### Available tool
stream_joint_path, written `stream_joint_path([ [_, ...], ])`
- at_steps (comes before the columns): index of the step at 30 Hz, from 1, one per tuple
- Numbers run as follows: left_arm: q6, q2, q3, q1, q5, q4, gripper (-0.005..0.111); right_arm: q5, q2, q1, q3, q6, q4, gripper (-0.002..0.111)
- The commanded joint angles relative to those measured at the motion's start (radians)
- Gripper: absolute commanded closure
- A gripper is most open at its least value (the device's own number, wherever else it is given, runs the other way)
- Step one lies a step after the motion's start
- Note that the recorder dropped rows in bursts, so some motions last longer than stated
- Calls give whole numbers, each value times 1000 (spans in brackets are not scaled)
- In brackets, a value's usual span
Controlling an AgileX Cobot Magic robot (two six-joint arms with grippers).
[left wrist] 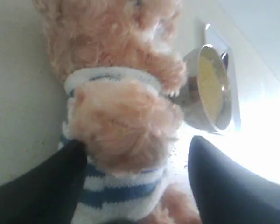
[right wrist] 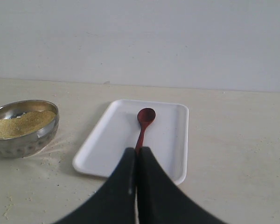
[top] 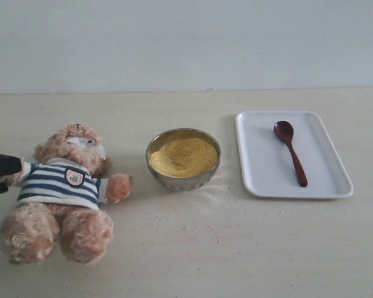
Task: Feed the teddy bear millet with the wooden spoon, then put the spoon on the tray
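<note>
**Exterior view.** The bear (top: 61,186), a fluffy light-brown plush with a white muzzle and a navy-and-white striped shirt bearing a small crest badge, lies on its back at the left of the table (top: 236,248), legs towards the camera. The left gripper (top: 9,176) enters from the left edge, its black fingers on either side of the bear's near arm. A round metal bowl (top: 174,183) stands at centre, filled with fine yellow millet (top: 183,158); loose grains lie scattered on the table around it. To the right lies the white, round-cornered tray (top: 267,167). The dark reddish-brown, glossy spoon (top: 293,156) rests on it, oval bowl towards the wall. The right gripper is out of this view.

**Left wrist view.** The fingers (left wrist: 42,186) stand spread with the bear's fuzzy arm between them. One finger lies against the shirt and the other stands clear.

**Right wrist view.** The right gripper (right wrist: 136,151) is pressed together and holds nothing. Beyond its tips the spoon lies on the tray, with the handle's end hidden behind them.
</note>
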Motion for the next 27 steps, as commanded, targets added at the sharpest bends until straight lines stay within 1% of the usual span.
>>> stream_joint_path([
  [1, -32, -92, -6, 65, 154, -9, 58, 4, -6, -4, 5, 2, -1, 108],
  [2, -36, -110, -4, 82, 196, -14, 61, 4, -6, -4, 5, 2, -1, 108],
  [5, -39, -156, -4, 118, 199, -14, 73, 4, -6, -4, 5, 2, -1, 108],
  [9, -56, -229, 23, 120, 199, -1, 97, 4, -6, -4, 5, 2, -1, 108],
  [10, -56, -245, 31, 120, 199, -5, 101, 4, -6, -4, 5, 2, -1, 108],
  [15, -56, -310, 62, 120, 199, -11, 102, 4, -6, -4, 5, 2, -1, 108],
  [27, -25, -319, 65, 120, 199, -16, 102, 4, -6, -4, 5, 2, -1, 108],
])
